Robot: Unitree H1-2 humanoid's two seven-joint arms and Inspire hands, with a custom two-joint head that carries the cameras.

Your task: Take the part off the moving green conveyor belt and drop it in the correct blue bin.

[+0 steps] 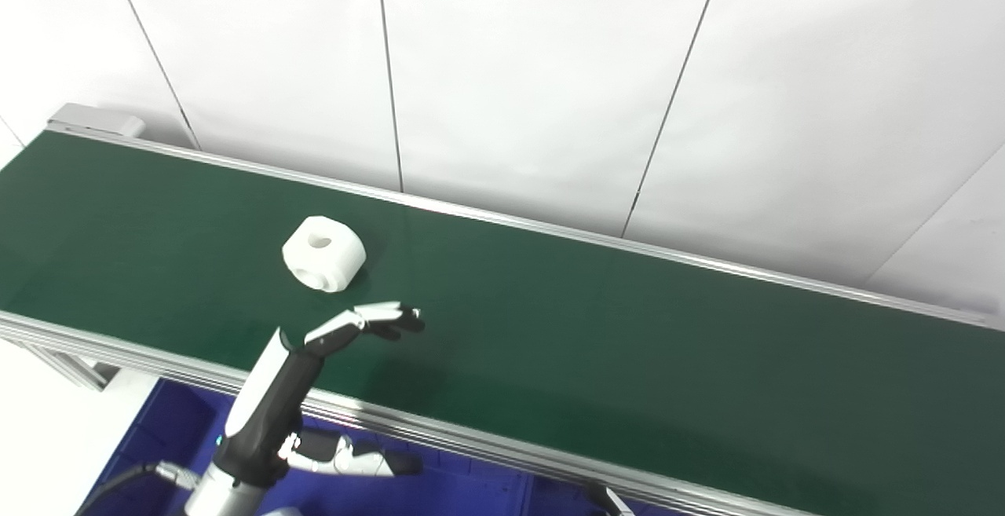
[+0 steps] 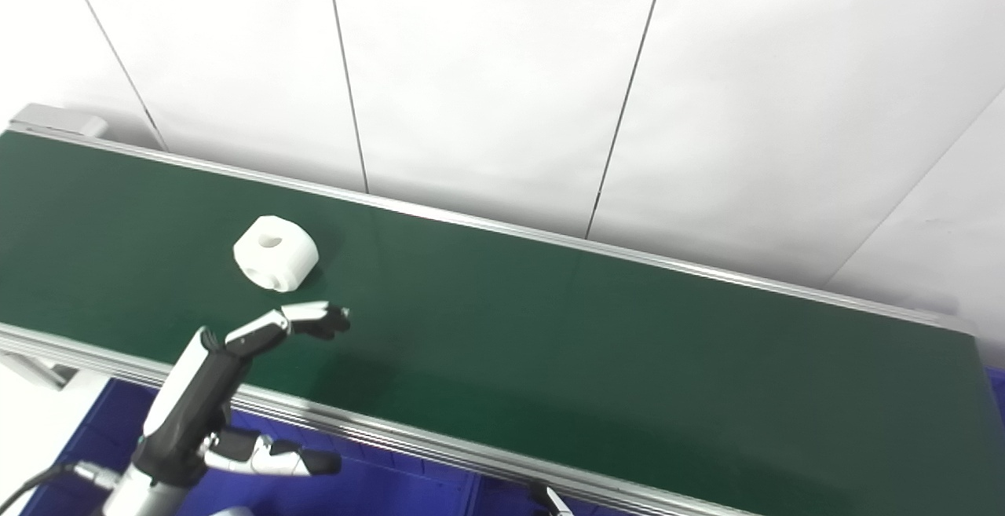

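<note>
Nearest the camera there's the blue bin [image 1: 169,430] under the belt's front rail, and just above it the left hand [image 1: 314,375] with its fingers [image 1: 377,318] spread out over the green conveyor belt [image 1: 597,335], holding nothing. The white part [image 1: 323,253] sits on the belt just beyond those fingertips, not touching. Since the belt's moving, I'd worry the part slides off past the hand before the fingers close, or gets knocked sideways; the right hand barely shows at the bottom edge, can't tell its state.
</note>
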